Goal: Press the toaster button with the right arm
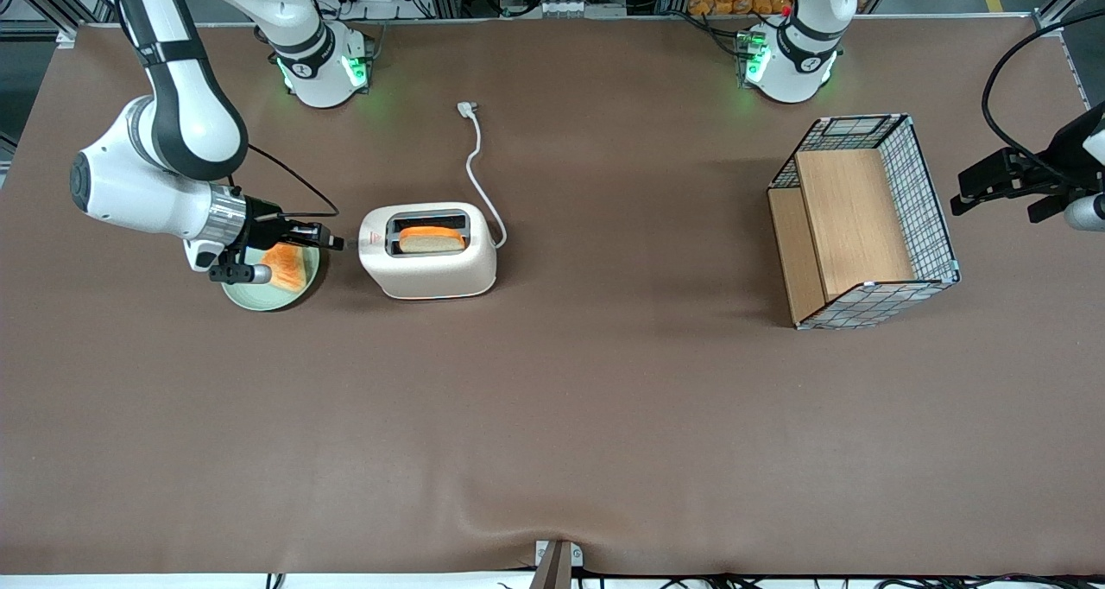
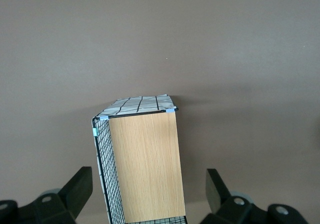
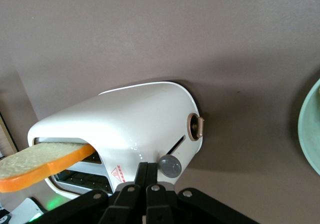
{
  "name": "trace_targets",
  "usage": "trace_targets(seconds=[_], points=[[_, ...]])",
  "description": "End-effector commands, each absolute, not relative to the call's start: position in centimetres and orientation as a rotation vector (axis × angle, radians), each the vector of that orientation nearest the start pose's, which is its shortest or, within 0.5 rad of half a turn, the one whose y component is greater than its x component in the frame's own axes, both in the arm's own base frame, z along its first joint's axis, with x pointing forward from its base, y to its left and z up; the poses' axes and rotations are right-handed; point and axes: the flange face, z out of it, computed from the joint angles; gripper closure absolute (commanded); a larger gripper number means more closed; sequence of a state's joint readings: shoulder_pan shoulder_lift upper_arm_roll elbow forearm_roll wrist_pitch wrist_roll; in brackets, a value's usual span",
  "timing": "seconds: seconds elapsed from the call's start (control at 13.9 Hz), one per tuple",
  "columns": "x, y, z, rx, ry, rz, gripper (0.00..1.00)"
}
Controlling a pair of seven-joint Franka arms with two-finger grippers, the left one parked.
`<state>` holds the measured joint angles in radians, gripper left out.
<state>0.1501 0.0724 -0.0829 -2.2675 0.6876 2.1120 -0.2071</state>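
The cream-white toaster (image 1: pixel 427 265) stands mid-table with a slice of toast (image 1: pixel 430 240) sticking up from one slot. Its narrow end faces the working arm's end of the table. In the right wrist view the toaster (image 3: pixel 145 119) fills the middle, and the grey toaster button (image 3: pixel 170 166) juts from its narrow end beside the red triangle mark (image 3: pixel 119 173). The right arm (image 1: pixel 173 200) reaches in low, and its gripper (image 1: pixel 335 243) hovers just short of that end. The gripper (image 3: pixel 148 166) is shut, empty, with its tips right next to the button; I cannot tell if they touch it.
A pale green plate (image 1: pixel 259 300) carrying another toast slice (image 1: pixel 289 265) sits under the gripper's wrist. The white cord (image 1: pixel 479 174) runs from the toaster to a plug (image 1: pixel 467 107). A wire-and-wood basket (image 1: pixel 863 226) stands toward the parked arm's end. A tan round knob (image 3: pixel 195 126) sits on the toaster's end.
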Motion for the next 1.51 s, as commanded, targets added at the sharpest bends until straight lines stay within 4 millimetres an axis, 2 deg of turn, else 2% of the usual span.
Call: trace_targets(seconds=[0.0, 0.65, 1.01, 1.44], points=[[50.3, 6.3, 30.7, -2.530, 0.199, 0.224, 1.00], [49.6, 6.0, 26.1, -2.469, 0.199, 0.348, 1.00], [49.1, 4.5, 22.9, -2.405, 0.164, 0.377, 1.00], [49.0, 4.2, 20.5, -2.382, 0.176, 0.398, 1.00]])
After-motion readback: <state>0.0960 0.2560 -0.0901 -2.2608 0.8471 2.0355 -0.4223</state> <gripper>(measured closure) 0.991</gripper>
